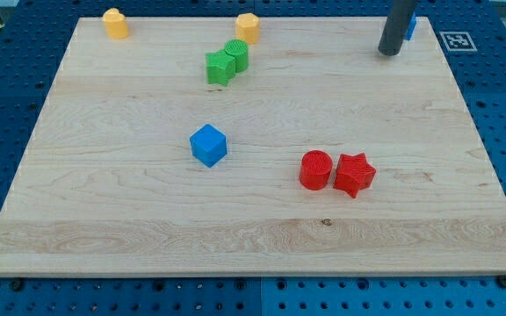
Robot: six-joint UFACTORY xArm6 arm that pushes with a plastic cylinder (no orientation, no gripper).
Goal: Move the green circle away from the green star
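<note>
My tip (388,53) is sitting at the table's (262,224) top-right, touching no block, with a blue block (409,26) just behind it. No fingers showing, only a rod. Green circle (235,54) is touching green star (220,68) at top-centre, well apart from the tip, with a yellow block (248,27) just above.

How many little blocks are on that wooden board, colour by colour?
Yellow: 2, one at the top left, one at the top middle
Green: 2, star and circle
Blue: 2, cube and one half hidden behind my tip
Red: 2, circle and star
Total: 8
</note>
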